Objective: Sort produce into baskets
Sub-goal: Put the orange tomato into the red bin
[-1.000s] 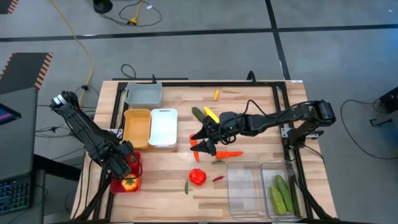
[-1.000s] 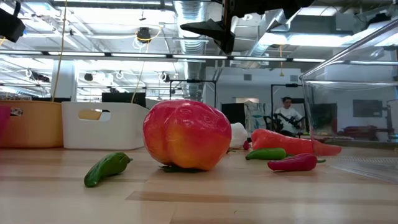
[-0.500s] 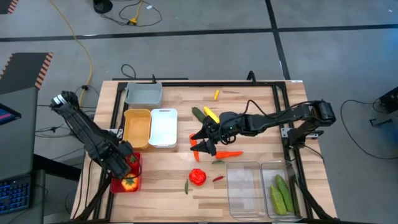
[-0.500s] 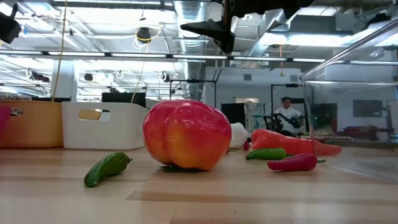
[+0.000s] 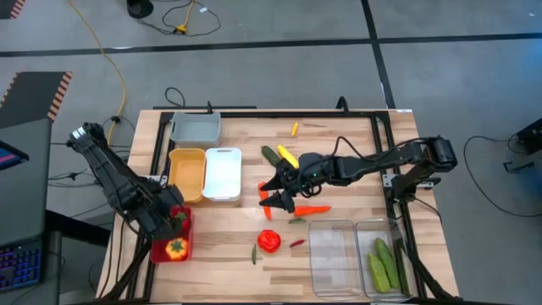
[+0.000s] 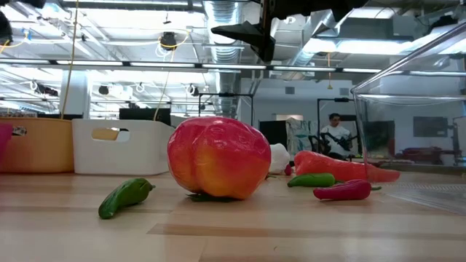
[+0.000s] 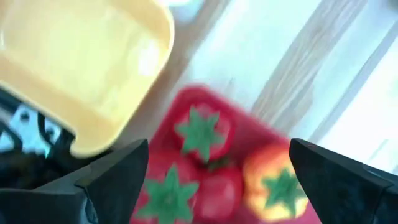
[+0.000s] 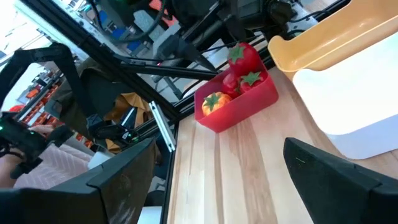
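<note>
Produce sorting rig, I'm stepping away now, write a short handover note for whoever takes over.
Left pincer: open, empty, above the red basket.
Right pincer: open, empty, over the loose produce at mid-table.
Done: red basket holds tomatoes and an orange-yellow pepper; the right-hand clear basket holds cucumbers.
Empty as far as visible: yellow basket, white basket, grey basket, the other clear basket.
Left to sort: big red pepper, carrot, red chili, two green chilies, two yellow pieces, a dark green piece.
</note>
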Tool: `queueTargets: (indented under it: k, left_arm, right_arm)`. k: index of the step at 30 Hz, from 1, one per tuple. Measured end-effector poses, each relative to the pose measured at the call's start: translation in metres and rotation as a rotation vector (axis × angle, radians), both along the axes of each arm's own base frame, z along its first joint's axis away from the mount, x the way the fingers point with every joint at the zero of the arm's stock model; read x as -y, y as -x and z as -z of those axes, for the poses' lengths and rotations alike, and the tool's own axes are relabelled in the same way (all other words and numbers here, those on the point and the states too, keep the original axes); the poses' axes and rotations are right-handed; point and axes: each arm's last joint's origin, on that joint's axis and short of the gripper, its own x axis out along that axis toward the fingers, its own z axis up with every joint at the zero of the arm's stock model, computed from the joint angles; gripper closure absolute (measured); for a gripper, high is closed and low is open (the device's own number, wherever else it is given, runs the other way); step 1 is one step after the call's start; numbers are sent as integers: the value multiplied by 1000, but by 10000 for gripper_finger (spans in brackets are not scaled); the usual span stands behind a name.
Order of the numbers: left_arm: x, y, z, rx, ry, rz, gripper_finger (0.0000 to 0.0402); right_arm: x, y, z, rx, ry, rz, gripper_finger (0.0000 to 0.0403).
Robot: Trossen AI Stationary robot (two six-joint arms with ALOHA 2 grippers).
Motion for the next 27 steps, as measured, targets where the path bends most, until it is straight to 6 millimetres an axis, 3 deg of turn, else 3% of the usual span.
queueTargets:
  k: [16, 27]
  left_arm:
    - [8, -16, -6, 269, -75, 80, 26]
    - [10, -20, -8, 325, -95, 116, 26]
  right_arm:
    - [-28, 4, 0, 0, 0, -80, 26]
    - [-31, 4, 0, 0, 0, -86, 26]
